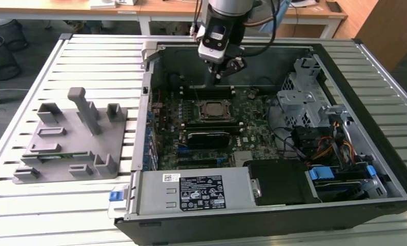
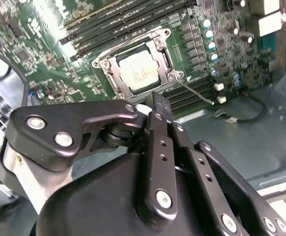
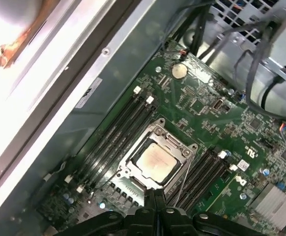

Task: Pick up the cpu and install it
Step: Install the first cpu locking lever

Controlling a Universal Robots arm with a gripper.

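We see the cpu (image 3: pixel 154 163) already lying flat in the motherboard socket (image 3: pixel 128 169), its silver top facing up and framed on all sides by the metal retention bracket; in the second wrist view the cpu (image 2: pixel 140 73) sits square within that frame. In the exterior view the socket (image 1: pixel 211 110) lies near the middle of the open computer case (image 1: pixel 388 128), with memory slots (image 1: pixel 210 93) on its far and near sides. The gripper (image 1: pixel 222 73) hangs above the far part of the board, beyond the socket and clear of the chip, and in both wrist views its fingertips (image 3: pixel 154 196) are pressed together with nothing between them. We judge the chip has been seated where the task wants it, and the gripper holds off so as not to disturb it. The grey fixture plate (image 1: pixel 74 138) rests on the slatted table (image 1: pixel 25 205) at the exterior view's left, well apart from the case. A white label on the power supply (image 1: pixel 197 190) carries print, as does the chip's lid, but we cannot make out either.
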